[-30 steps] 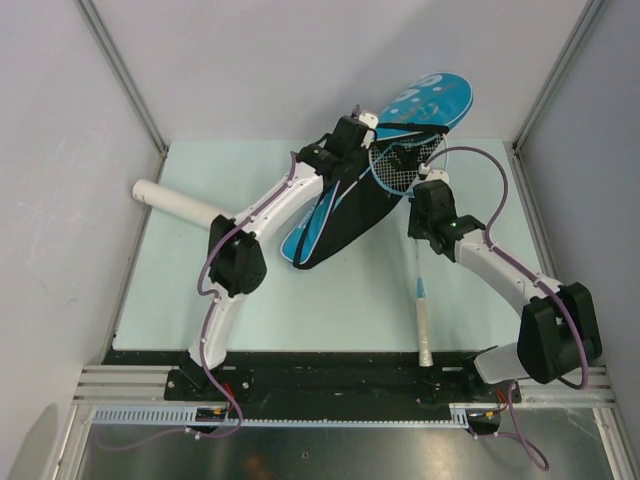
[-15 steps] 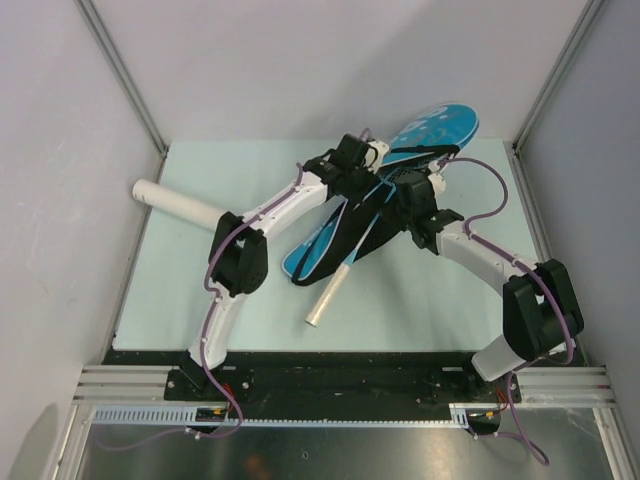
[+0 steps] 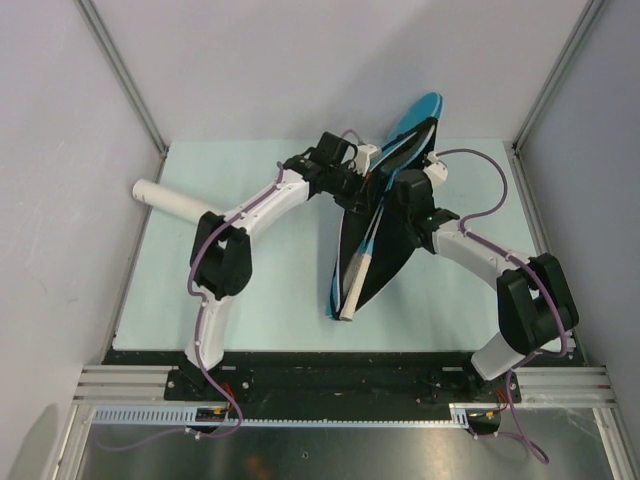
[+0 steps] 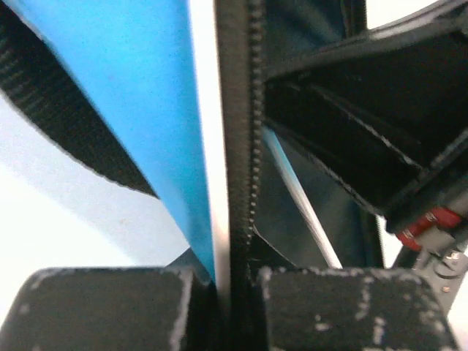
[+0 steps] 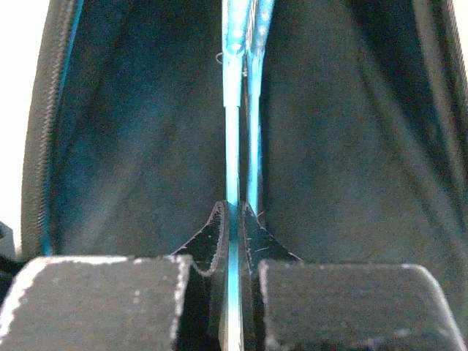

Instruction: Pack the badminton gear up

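**A:** Where is the bag?
**B:** The blue racket bag [image 3: 378,262] lies right of the middle of the bench [image 3: 260,280]. Its blue end points toward the far wall and its black, opened side runs back toward the arms.

**A:** And the left end effector?
**B:** The left end effector [image 4: 228,289] is clenched on the bag's zipper edge [image 4: 238,110]. Its wrist view shows both pads [image 4: 351,307] pressed against that black toothed strip. Blue fabric lies on one side, with the black strap [image 4: 51,110] crossing beyond it.

**A:** The right one?
**B:** The right end effector [image 5: 235,292] sits inside the bag's mouth, dark lining on both sides. It is grasping a racket [image 5: 232,131], whose thin light-blue shaft runs straight up from between its fingers [image 5: 95,300]. A second light-blue line runs just beside it, and I cannot tell whether that belongs to the same racket.

**A:** Is the racket all the way in?
**B:** No. From above, a white handle [image 3: 350,305] shows at the bag's near end.

**A:** Anything else?
**B:** The white tube [image 3: 180,203] lies at the bench's left side, well apart from the bag.
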Available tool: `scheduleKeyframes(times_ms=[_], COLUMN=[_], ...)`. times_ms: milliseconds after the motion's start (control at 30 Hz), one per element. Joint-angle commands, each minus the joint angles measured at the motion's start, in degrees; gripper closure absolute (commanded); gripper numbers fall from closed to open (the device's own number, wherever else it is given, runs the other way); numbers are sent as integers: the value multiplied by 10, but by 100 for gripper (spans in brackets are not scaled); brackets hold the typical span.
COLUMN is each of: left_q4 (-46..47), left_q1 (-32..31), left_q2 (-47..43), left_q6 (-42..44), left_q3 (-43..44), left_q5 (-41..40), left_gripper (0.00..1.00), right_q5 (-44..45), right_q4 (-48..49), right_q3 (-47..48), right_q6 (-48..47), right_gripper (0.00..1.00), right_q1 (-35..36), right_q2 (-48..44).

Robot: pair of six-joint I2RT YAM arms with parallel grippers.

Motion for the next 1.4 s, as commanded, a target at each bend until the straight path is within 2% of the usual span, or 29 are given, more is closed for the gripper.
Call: scheduleKeyframes(times_ms=[0, 167, 400, 533, 800, 900, 967, 1000, 1067, 1100, 1167, 1200, 1367], left_q4=[10, 9, 9, 14, 29, 31, 35, 37, 39, 43, 46, 50, 60], left_q1=[11, 18, 13, 7, 7, 17, 21, 26, 28, 30, 33, 34, 37], left_q2=[-47, -39, -26, -20, -15, -9, -4, -3, -2, 0, 3, 8, 11], left_q6=[-28, -51, -87, -111, -122, -125, -130, -132, -137, -139, -142, -147, -158], left_q3=[9, -13, -24, -16, -34, -35, -38, -39, -42, -43, -43, -43, -49], left_q5=[111, 118, 161, 165, 185, 183, 185, 187, 187, 187, 188, 190, 196], left_gripper=[100, 100, 100, 100, 100, 100, 100, 100, 100, 100, 100, 100, 100], right_q5=[138, 205, 260, 332, 329, 275, 271, 236, 202, 141, 101, 48, -115], right_q4=[59, 62, 50, 59, 57, 18, 20, 16, 6, 1, -8, -26, -163], right_q3=[19, 19, 30, 34, 38, 30, 20, 19, 19, 19, 18, 22, 16], right_q6=[-93, -162, -134, -131, -118, -119, -169, -190, -217, -258, -282, -288, -187], right_gripper=[100, 100, 100, 100, 100, 82, 73, 69, 54, 52, 40, 31, 29], right_q1=[23, 24, 37, 75, 109, 112, 119, 116, 113, 110, 110, 109, 17], right_q2=[-19, -47, -15, 18, 78, 62, 39, 34, 14, 5, -27, -37, -98])
